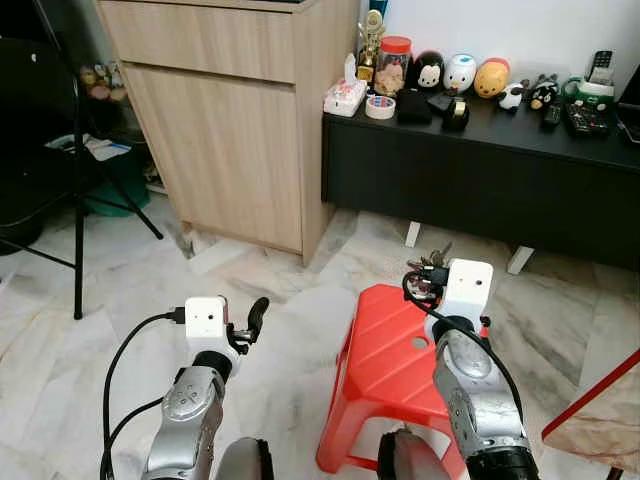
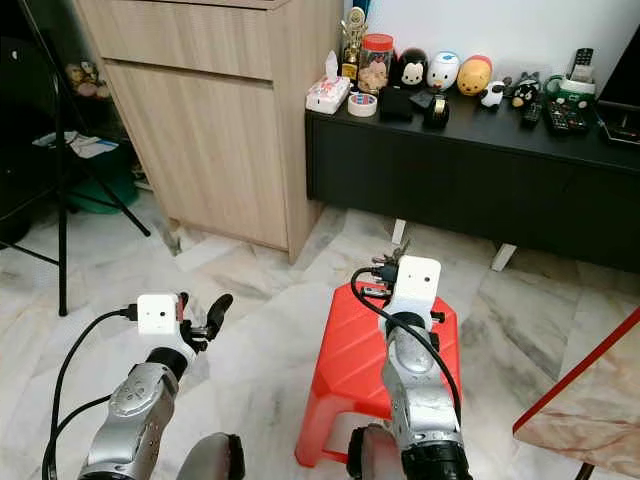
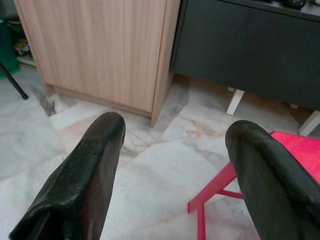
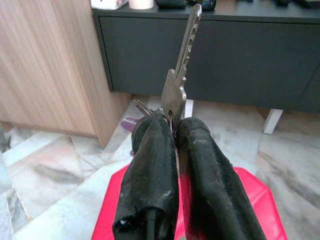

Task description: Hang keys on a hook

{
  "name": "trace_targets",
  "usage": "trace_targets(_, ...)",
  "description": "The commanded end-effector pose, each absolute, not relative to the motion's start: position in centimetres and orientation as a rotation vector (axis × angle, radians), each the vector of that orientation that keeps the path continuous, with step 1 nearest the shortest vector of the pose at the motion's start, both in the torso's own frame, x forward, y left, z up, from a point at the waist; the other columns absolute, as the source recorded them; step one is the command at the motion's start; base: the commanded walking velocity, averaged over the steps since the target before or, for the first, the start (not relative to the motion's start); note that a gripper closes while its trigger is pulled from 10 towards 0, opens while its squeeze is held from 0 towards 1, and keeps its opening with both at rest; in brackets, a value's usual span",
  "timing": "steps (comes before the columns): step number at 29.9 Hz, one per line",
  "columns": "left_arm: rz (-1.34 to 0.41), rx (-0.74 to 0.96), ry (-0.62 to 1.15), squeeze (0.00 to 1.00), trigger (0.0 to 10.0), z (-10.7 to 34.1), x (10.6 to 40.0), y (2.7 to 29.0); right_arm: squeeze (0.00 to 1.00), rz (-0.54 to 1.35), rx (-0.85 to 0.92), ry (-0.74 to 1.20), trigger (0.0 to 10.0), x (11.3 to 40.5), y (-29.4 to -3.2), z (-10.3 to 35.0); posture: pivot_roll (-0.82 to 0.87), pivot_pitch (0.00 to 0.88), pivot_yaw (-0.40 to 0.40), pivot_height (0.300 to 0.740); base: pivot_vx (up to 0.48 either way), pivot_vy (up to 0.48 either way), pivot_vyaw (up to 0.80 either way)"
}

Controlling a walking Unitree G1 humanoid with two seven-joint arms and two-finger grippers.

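Observation:
My right gripper (image 4: 175, 127) is shut on a bunch of keys (image 4: 176, 80); one long silver key sticks up from between the fingers, with a purple tag beside them. From the head, the keys (image 1: 432, 262) show just above the right wrist, over the far edge of a red plastic stool (image 1: 385, 365). My left gripper (image 1: 252, 322) is held low over the marble floor, open, with nothing between its fingers (image 3: 90, 175). I see no hook.
A tall light-wood cabinet (image 1: 230, 120) stands ahead on the left. A low black sideboard (image 1: 480, 170) to its right carries a tissue box, tape rolls, a jar and toy figures. A black folding chair (image 1: 75, 200) is at far left, a table corner (image 1: 600, 410) at right.

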State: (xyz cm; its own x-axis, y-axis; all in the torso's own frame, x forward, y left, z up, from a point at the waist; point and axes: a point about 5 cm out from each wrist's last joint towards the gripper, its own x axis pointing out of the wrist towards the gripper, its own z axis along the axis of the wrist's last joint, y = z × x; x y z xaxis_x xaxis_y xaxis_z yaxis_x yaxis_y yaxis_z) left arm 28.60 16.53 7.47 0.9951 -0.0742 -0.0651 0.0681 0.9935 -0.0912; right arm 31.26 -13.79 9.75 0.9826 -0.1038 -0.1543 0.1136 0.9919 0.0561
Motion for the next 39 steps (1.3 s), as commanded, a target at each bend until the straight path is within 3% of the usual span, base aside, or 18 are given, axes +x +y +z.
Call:
trace_targets(1,-0.062,-0.106,0.063,0.00,10.0,7.38,28.56,16.63,0.00,-0.103,0.069,0.126,10.0,31.45,-13.61,10.56,0.09,0.050,-0.020,0.607,-0.398,0.000,0.00)
trace_targets(17,-0.055,-0.103,0.067,0.00,10.0,7.20,28.30,16.70,0.00,-0.099,0.066,0.136,10.0,31.53,-13.38,10.58,0.09,0.062,-0.026,0.607,-0.384,0.000,0.00)
trace_targets(36,-0.052,-0.092,0.078,0.00,10.0,7.01,27.91,16.85,0.00,-0.141,0.091,0.099,10.0,31.26,-13.68,10.95,0.09,0.078,-0.022,0.607,0.000,0.000,0.00)
trace_targets(39,-0.052,-0.092,0.078,0.00,10.0,7.03,27.89,16.86,0.00,-0.143,0.091,0.092,10.0,31.25,-13.82,11.04,0.10,0.081,-0.021,0.625,0.000,0.000,0.00)
